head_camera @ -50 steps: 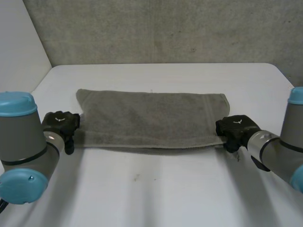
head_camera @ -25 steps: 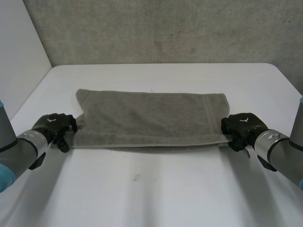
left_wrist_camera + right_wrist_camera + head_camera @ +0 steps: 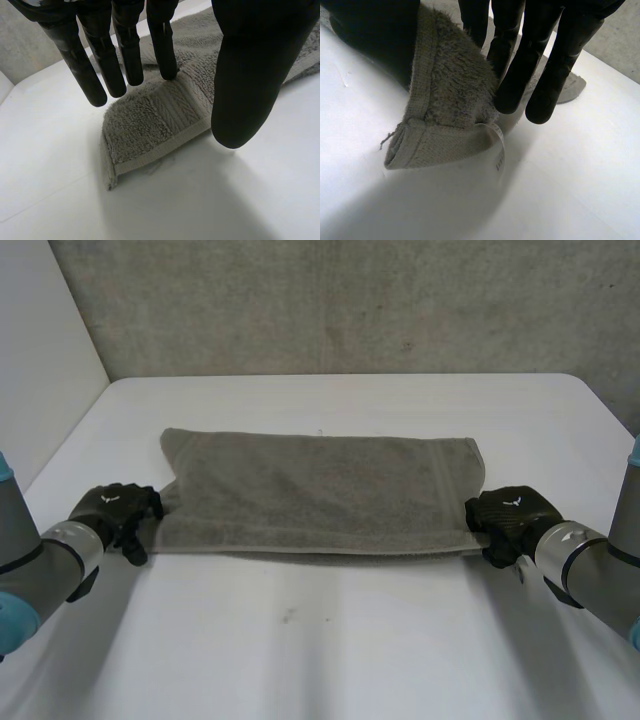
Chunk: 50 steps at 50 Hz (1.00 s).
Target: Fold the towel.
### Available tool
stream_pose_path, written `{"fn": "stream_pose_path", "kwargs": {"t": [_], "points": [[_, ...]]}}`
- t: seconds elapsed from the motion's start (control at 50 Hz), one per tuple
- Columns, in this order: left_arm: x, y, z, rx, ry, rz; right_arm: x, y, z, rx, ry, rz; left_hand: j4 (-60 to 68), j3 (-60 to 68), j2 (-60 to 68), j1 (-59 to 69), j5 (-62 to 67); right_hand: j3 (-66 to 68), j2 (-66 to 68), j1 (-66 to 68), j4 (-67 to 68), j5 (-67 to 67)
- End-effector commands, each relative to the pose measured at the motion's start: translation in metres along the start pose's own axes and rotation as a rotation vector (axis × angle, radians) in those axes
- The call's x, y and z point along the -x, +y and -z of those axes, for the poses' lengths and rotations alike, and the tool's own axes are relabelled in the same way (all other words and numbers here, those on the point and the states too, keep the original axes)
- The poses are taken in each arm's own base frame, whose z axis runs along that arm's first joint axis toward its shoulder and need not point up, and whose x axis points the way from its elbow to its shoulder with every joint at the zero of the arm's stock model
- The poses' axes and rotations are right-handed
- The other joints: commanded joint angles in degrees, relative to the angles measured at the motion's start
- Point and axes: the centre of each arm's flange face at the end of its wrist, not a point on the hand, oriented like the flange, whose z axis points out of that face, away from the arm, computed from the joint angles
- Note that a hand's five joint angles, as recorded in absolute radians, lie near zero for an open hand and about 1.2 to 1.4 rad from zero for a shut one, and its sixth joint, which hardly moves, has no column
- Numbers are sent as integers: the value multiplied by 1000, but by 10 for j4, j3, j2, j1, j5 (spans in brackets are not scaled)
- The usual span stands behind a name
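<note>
Head view: the grey towel (image 3: 320, 490) lies folded across the middle of the white table (image 3: 330, 640), its long axis running side to side. There is bare table in front of it, behind it and past both short ends. The left hand (image 3: 112, 510) is at the near left corner. In the left wrist view its fingers (image 3: 125, 55) are straight, the thumb spread, and the corner lies flat beneath. The right hand (image 3: 510, 520) pinches the near right corner between thumb and fingers (image 3: 555, 75), lifted off the table, a tag (image 3: 499, 150) dangling.
</note>
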Motion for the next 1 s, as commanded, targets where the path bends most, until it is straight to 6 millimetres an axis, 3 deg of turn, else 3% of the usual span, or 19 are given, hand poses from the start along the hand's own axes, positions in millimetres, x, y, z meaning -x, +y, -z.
{"fn": "stream_pose_path", "kwargs": {"t": [0.02,0.26,0.5,0.7,0.8,0.82,0.84,0.86,1.0], "points": [[-1,3,-12,-3,4,-52,1,1,0,4,-3,-2,41,40,41,39,42,119,128,242,117,140],[-1,6,-25,-1,6,-88,2,2,1,6,-7,-1,78,77,78,76,79,119,128,242,117,140],[-1,1,-31,-34,-2,-98,3,3,0,9,-10,-1,272,270,271,269,272,119,128,242,117,140],[-1,-17,-14,-78,-22,-105,1,0,2,-1,-2,-1,302,301,301,300,303,119,128,242,117,140],[-3,-24,-1,-98,-19,-110,1,-1,2,-1,-4,0,221,220,221,219,222,119,128,242,117,140],[-4,-22,1,-93,-15,-109,1,-1,2,-1,-4,0,107,105,106,104,107,119,128,242,117,140],[-4,-22,1,-93,-15,-109,2,-1,3,-1,-7,0,105,104,105,103,106,119,128,242,117,140],[-5,-20,2,-91,-15,-110,2,-1,3,0,-8,0,19,17,18,16,19,119,128,242,117,140],[0,-16,1,-111,-47,-110,3,0,3,7,-11,-1,-19,-20,-20,-21,-18,119,128,242,117,140]]}}
